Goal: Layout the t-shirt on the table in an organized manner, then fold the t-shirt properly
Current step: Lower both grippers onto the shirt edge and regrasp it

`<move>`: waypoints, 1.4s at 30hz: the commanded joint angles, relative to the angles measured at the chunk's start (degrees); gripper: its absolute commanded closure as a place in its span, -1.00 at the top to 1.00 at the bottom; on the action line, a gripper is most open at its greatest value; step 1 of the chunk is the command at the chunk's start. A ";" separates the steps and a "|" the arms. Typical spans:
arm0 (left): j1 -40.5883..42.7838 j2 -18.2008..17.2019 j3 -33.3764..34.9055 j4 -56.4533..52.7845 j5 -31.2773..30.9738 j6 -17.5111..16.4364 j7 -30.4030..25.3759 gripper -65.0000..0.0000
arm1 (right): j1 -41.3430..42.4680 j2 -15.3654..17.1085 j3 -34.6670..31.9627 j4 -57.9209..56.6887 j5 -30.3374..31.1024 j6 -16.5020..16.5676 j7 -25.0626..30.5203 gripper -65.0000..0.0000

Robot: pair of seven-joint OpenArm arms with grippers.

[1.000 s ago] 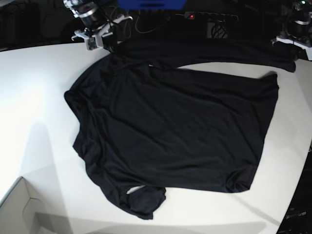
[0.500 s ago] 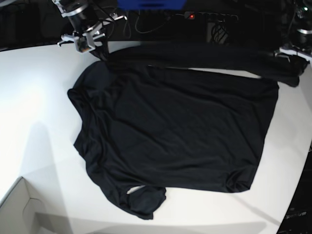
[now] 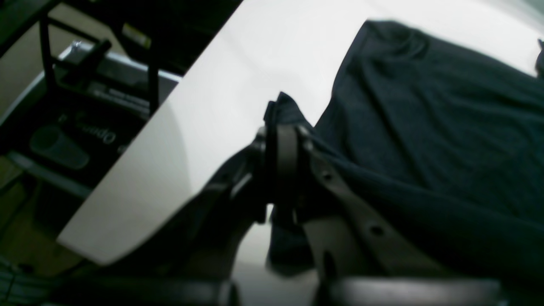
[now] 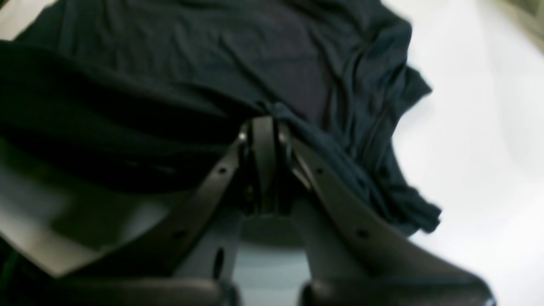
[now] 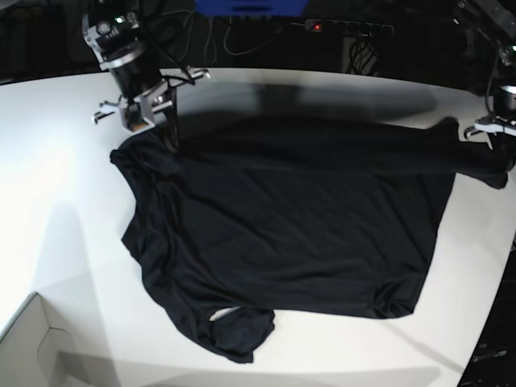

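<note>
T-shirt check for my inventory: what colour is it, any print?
The thin soft t-shirt is plain black, no print; base view shows it best.

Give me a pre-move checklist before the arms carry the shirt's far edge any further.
1. Left pincer shut on the t-shirt: ok, cloth pokes out past its tips in the left wrist view.
2. Right pincer shut on the shirt: ok, fabric is pinched at its tips.
3. Far edge taut between the two grips: ok, it runs fairly straight in the base view.
4. Shirt lying flat: not ok, the near corner is bunched and the side by the right pincer is wrinkled.
5. Shirt fully on the table: not ok, the far edge is held up in the air.
6. Sleeves laid out: cannot tell.
</note>
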 commanded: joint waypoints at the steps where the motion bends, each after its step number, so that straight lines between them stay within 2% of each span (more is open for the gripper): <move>1: -0.68 -0.64 -0.18 0.80 -0.78 -0.03 -0.05 -1.00 | 0.54 -0.07 -0.09 0.52 0.45 0.18 0.41 -1.00; 3: -2.00 -0.64 -0.35 0.01 -0.69 -0.03 2.85 -1.00 | 2.21 -0.07 -0.09 0.08 0.45 0.18 -2.31 -1.00; 6: -3.58 -0.81 -0.44 -3.07 -0.69 -0.03 4.17 -1.00 | 4.50 -0.07 -0.17 -1.50 0.62 0.18 -5.65 -1.00; 21: -9.91 -1.43 1.14 -17.75 11.62 -0.29 4.26 -0.98 | 6.96 0.20 -0.17 -9.32 0.54 0.18 -5.83 -1.00; 23: -10.00 -1.43 1.23 -18.19 11.88 -0.29 4.34 -0.86 | 7.05 0.20 -0.17 -9.41 0.54 0.18 -5.83 -1.00; 28: -9.56 -1.52 1.93 -18.10 12.14 -0.29 4.08 -0.32 | 7.05 0.20 -0.17 -9.41 0.54 0.18 -5.83 -1.00; 32: -8.51 -1.52 1.85 -17.66 12.05 -0.38 4.52 -0.02 | 7.05 0.20 -0.17 -9.41 0.54 0.18 -5.83 -1.00; 37: -6.40 -1.25 1.93 -18.28 11.70 -0.38 4.08 0.15 | 6.87 0.20 -0.17 -9.41 0.54 0.18 -5.83 -1.00; 42: -4.90 0.24 1.93 -18.28 11.62 -0.38 4.08 0.20 | 6.78 0.20 -0.17 -9.41 0.62 0.18 -5.92 -1.00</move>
